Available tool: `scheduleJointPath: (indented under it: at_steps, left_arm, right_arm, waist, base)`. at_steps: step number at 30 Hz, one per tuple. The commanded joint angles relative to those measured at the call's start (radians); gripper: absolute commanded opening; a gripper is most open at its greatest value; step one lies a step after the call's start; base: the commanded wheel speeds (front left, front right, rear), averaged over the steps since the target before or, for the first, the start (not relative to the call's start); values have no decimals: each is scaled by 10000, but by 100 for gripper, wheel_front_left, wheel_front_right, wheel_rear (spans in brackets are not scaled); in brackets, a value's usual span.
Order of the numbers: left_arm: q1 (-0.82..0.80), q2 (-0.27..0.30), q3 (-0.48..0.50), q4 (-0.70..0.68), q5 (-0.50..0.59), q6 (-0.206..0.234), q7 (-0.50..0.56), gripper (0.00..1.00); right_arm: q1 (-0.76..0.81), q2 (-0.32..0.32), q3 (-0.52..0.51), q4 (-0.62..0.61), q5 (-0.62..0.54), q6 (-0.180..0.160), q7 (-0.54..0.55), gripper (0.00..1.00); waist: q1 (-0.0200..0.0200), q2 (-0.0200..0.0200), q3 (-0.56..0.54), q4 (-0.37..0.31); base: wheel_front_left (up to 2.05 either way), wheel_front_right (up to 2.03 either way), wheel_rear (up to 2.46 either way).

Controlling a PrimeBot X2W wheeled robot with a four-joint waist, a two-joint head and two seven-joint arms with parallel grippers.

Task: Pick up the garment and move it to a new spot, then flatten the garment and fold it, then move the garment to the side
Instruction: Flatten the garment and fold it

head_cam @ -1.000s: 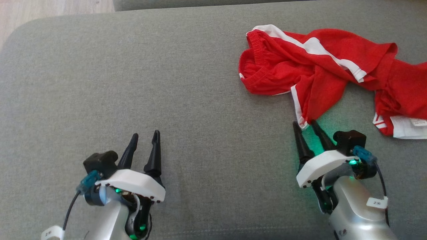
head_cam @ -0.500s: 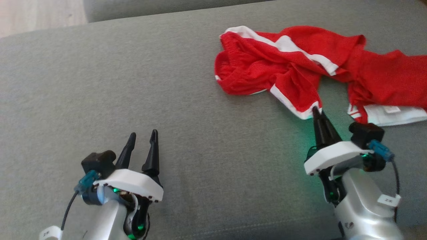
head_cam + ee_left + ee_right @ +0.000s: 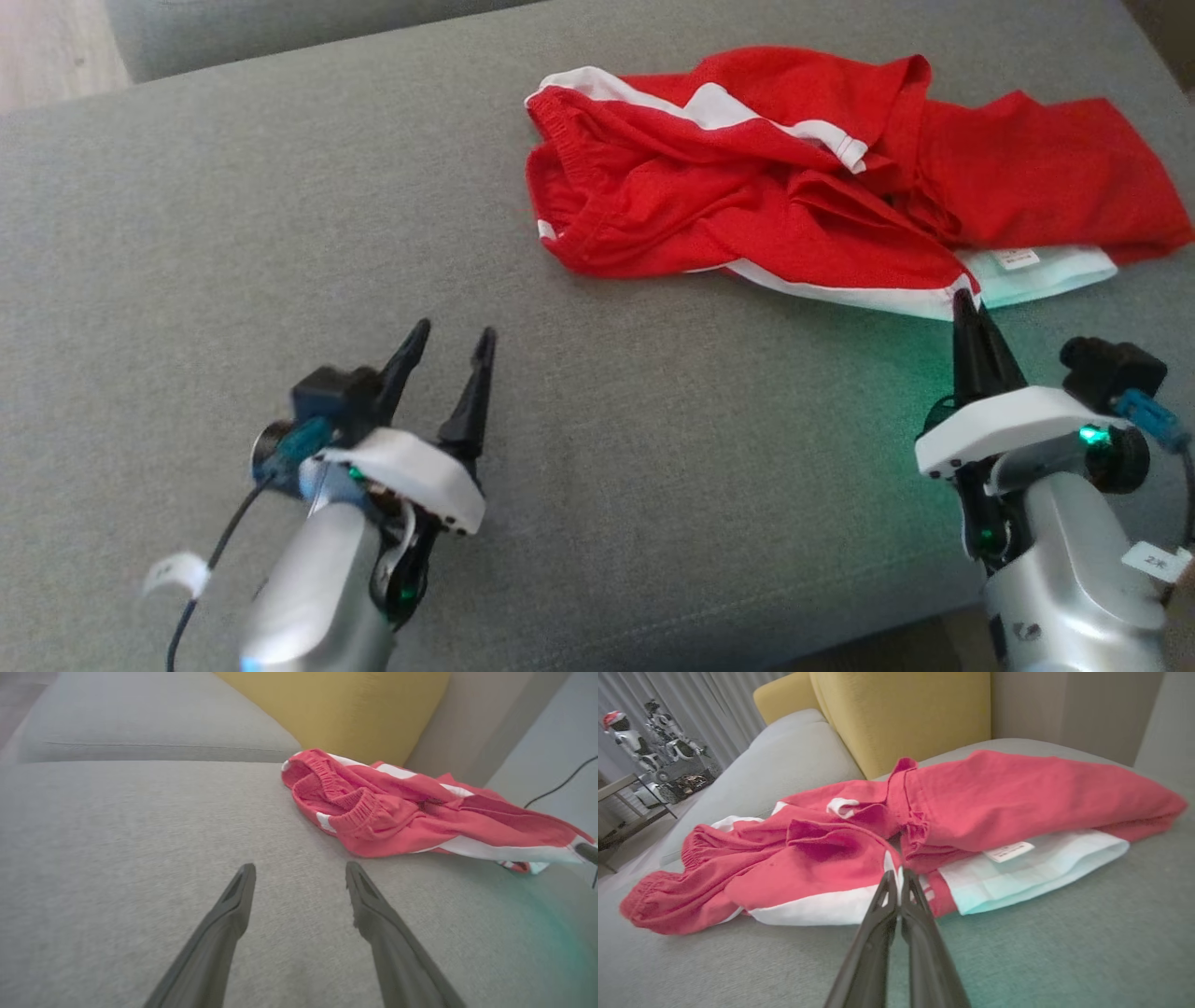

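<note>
Since a second ago, the right gripper (image 3: 962, 301) had pinched shut on the white hem of the garment (image 3: 747, 201). The left gripper (image 3: 455, 336) gaped wide, empty.

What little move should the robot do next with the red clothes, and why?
Probably lift the right gripper slightly: it is shut on the white-trimmed corner of the crumpled red fabric garment, which lies on the grey sofa cushion, while the open left gripper hovers apart.
</note>
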Motion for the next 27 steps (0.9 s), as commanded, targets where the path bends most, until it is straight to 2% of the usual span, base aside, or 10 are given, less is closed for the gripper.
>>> scheduleJointPath:
  at_steps: [1,6,16,21,27]
  left_arm:
    - [-621,202,62,-117,178,-103,-63,100]
    - [-1813,680,-1129,749,1055,-330,-63,100]
    - [-4450,1752,-3329,2315,3744,-317,-63,100]
    - [-5321,1875,-4011,2672,4565,-158,-63,100]
    - [-5819,1896,-4543,2828,4844,-116,-63,100]
  right_arm:
    - [55,-9,73,-383,-28,19,63,0]
    - [48,-9,-41,-514,-47,19,300,0]
    - [-292,-9,550,-514,353,19,205,0]
    - [-475,-9,820,-460,559,19,71,0]
    - [-627,-9,904,-326,637,19,-57,0]
  waist:
    - [0,0,103,-106]
    - [0,0,416,-357]
    - [0,0,1019,-810]
    - [0,0,1312,-924]
    - [0,0,1456,-981]
  base:
    - [0,0,0]
    - [0,0,0]
    - [0,0,0]
    - [0,0,0]
    - [0,0,0]
